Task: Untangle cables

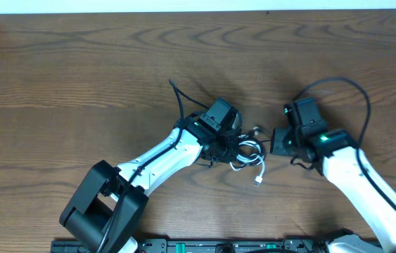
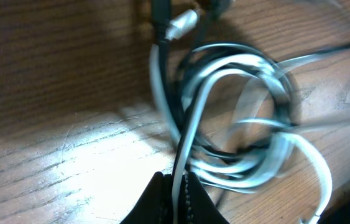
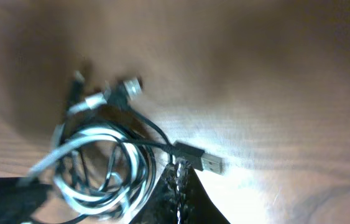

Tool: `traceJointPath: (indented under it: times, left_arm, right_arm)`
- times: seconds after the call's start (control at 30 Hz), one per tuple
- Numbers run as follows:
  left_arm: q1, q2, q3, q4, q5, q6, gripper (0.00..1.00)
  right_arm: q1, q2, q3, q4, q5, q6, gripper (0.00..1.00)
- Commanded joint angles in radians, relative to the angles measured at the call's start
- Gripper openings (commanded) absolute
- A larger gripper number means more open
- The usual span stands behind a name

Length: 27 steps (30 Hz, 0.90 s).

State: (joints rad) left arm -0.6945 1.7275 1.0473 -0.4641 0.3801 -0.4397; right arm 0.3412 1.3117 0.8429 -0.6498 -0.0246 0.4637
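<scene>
The cables (image 1: 245, 151) lie in one small knot at the middle of the table (image 1: 78, 70), between the two arms. We count two cords: a white cord (image 2: 192, 124) coiled in several loops and a black cord (image 3: 159, 137) threaded through them. The black cord ends in a flat plug (image 3: 207, 164), and two silvery ends show near the top of the knot.

The left gripper (image 2: 176, 186) is pinched on a strand of the white cord. The right gripper (image 3: 179, 180) is closed just below the plug, and we cannot tell whether it holds a strand.

We judge both cords light, limp and smooth, so a pulled loop will likely drag the whole knot along. The plugs are stiffer and could snag. We would hold near a plug and feed that end back through the loops.
</scene>
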Motion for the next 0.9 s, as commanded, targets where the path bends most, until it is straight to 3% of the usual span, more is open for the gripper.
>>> traceJointPath:
  times: [0.0, 0.13, 0.3, 0.4, 0.47, 0.87]
  left_arm:
    - [0.006, -0.011, 0.004, -0.002, -0.014, 0.017, 0.07]
    - [0.006, -0.011, 0.004, -0.002, -0.014, 0.018, 0.08]
    - [0.006, -0.011, 0.004, -0.002, -0.016, 0.032, 0.10]
    - [0.006, -0.011, 0.003, -0.011, -0.079, 0.036, 0.49]
    - [0.006, -0.010, -0.002, -0.013, -0.138, 0.035, 0.56]
    - [0.001, 0.064, -0.013, 0.058, -0.168, 0.017, 0.56]
  right_arm:
    - [-0.007, -0.048, 0.014, 0.000, 0.011, -0.045, 0.02]
    - [-0.007, -0.060, 0.013, -0.006, 0.002, -0.042, 0.12]
    - [-0.006, -0.055, 0.011, -0.014, -0.029, -0.053, 0.16]
    - [-0.007, -0.055, 0.011, -0.024, -0.032, -0.061, 0.16]
    - [-0.007, -0.055, 0.011, -0.030, -0.032, -0.061, 0.16]
    - [-0.007, -0.055, 0.011, -0.037, -0.032, -0.061, 0.15]
